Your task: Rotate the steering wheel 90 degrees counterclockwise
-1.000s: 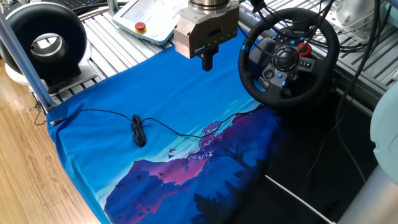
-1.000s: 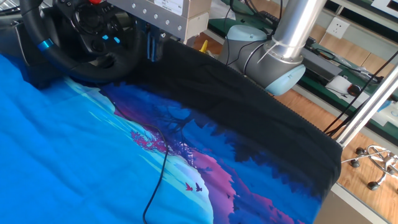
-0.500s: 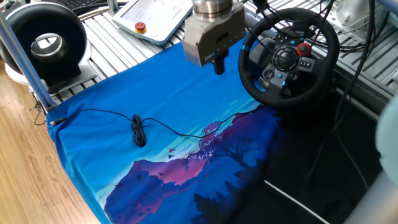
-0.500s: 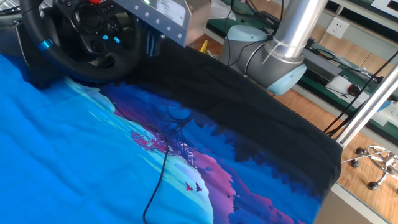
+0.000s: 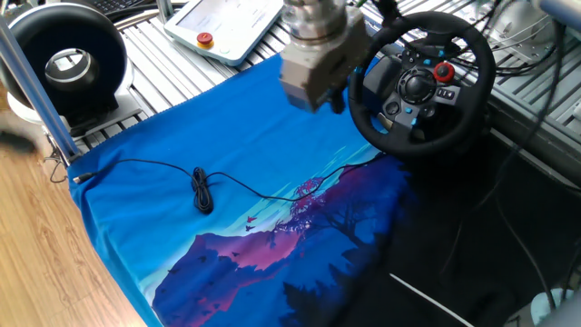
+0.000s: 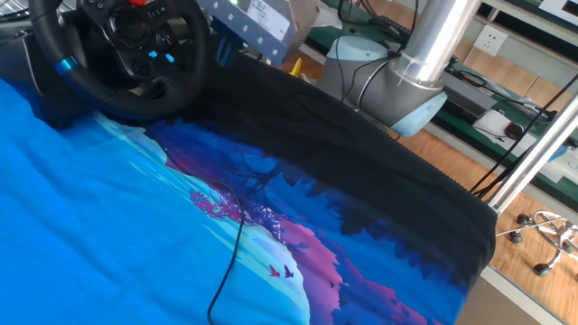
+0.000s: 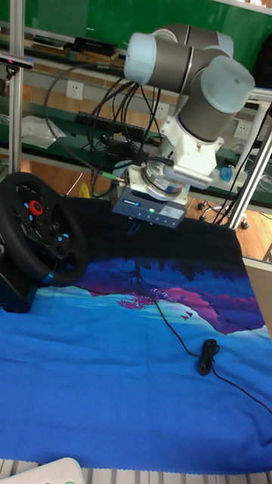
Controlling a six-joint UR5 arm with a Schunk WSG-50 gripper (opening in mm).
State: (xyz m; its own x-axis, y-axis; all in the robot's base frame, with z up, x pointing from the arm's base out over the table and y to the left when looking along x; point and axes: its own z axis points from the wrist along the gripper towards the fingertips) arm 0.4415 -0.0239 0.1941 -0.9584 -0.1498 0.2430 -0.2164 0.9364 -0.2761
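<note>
The steering wheel (image 5: 418, 86) stands upright at the back right of the blue cloth, black rim with a red dial and small coloured buttons on its hub. It also shows at the top left in the other fixed view (image 6: 126, 104) and at the left in the tall view (image 7: 38, 223). My gripper (image 5: 337, 96) hangs tilted just left of the wheel's rim, close to it but apart from it. Its dark fingers look shut with nothing in them. In the other fixed view the gripper (image 6: 224, 54) sits beside the rim's right side; in the tall view the gripper (image 7: 136, 227) hovers above the cloth.
A printed blue cloth (image 5: 182, 136) covers the table, with a thin black cable (image 5: 201, 191) lying across it. A thick black ring-shaped device (image 5: 68, 64) stands at the back left behind a metal post (image 5: 27, 82). A white pendant (image 5: 222, 23) lies behind the gripper. The arm's base (image 6: 397, 86) stands beyond the cloth.
My gripper has moved right toward the wheel's left rim and tilted as it went. The wheel, cable and cloth have not moved.
</note>
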